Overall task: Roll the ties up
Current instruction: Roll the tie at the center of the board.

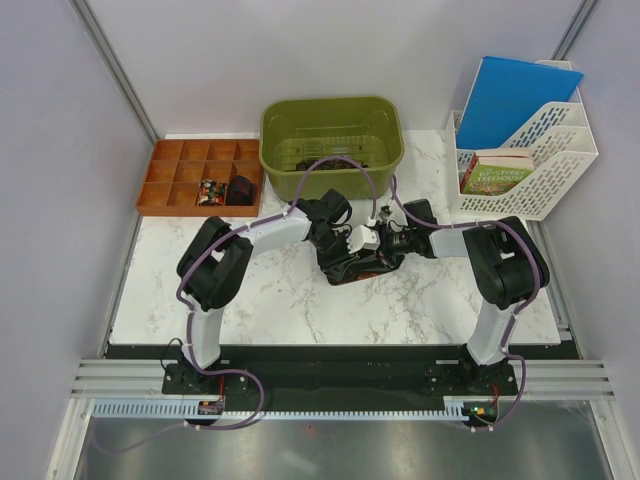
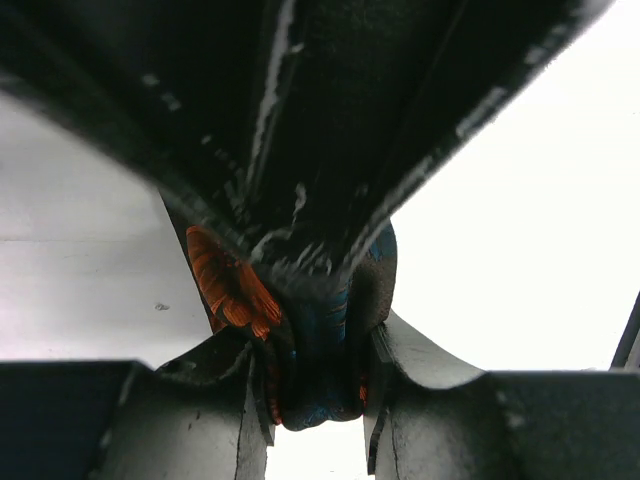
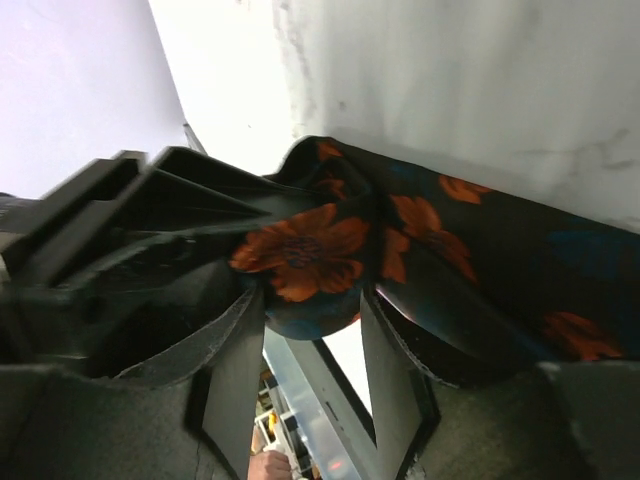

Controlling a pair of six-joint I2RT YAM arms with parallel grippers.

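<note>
A dark tie with orange flowers (image 1: 352, 268) lies bunched on the marble table, mid-table, under both grippers. My left gripper (image 1: 335, 243) is shut on a folded part of the tie (image 2: 318, 360); dark blue and orange cloth fills the gap between its fingers. My right gripper (image 1: 378, 243) meets it from the right and is closing on the tie (image 3: 310, 262), an orange flower sitting between its fingers (image 3: 240, 385). The rest of the tie (image 3: 500, 270) trails off to the right in the right wrist view.
A green tub (image 1: 332, 140) stands just behind the grippers. A brown compartment tray (image 1: 200, 176) with rolled ties is at the back left. A white file rack (image 1: 525, 160) with a blue folder and a book stands at the back right.
</note>
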